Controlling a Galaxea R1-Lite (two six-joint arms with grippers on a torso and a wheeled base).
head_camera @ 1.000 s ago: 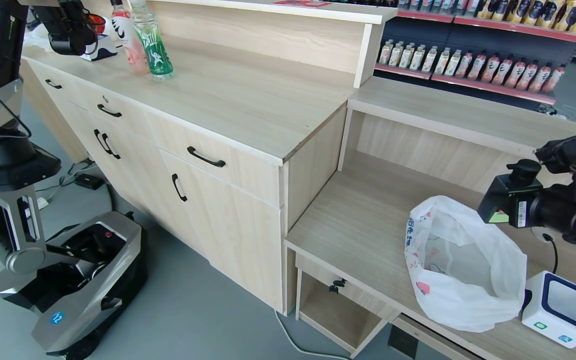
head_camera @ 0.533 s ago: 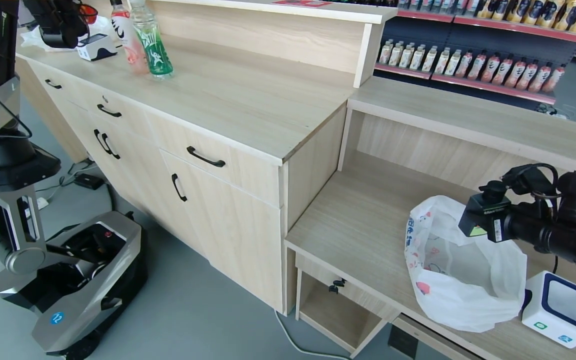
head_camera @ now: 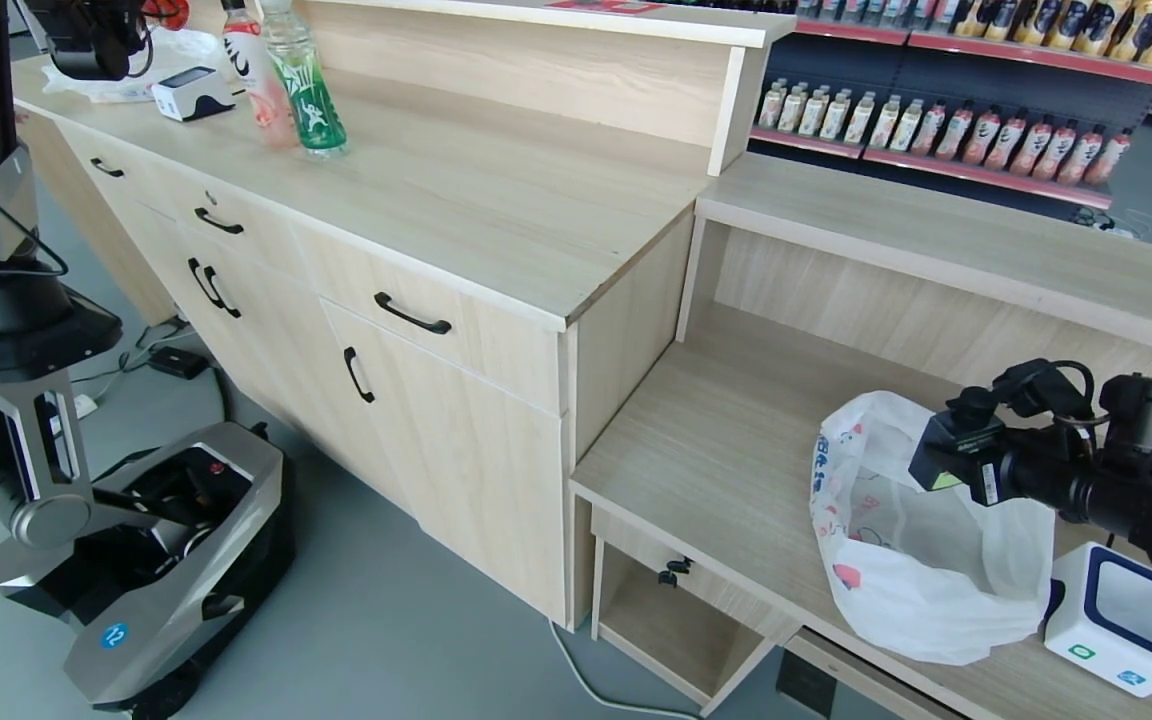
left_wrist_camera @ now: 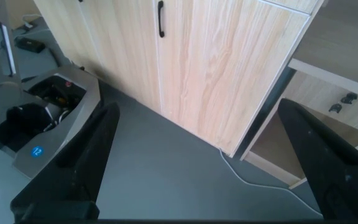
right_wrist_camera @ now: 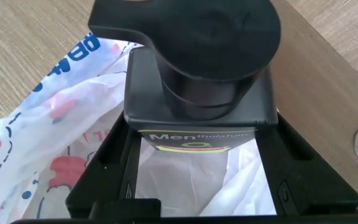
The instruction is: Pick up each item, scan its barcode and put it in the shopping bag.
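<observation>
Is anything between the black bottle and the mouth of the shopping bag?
Nothing visible: the right gripper holds the black bottle over the open mouth of the shopping bag, and the scanner stands off to the side.

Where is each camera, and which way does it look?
Head view: on the head, facing forward and down at counter, shopping bag, scanner; right gripper shows.
Left wrist view: on that wrist, facing down at floor and cabinet doors; open left gripper shows.
Right wrist view: on that wrist, facing down past its gripped black bottle into the bag.
Shared: head and right wrist see bottle, bag.
</observation>
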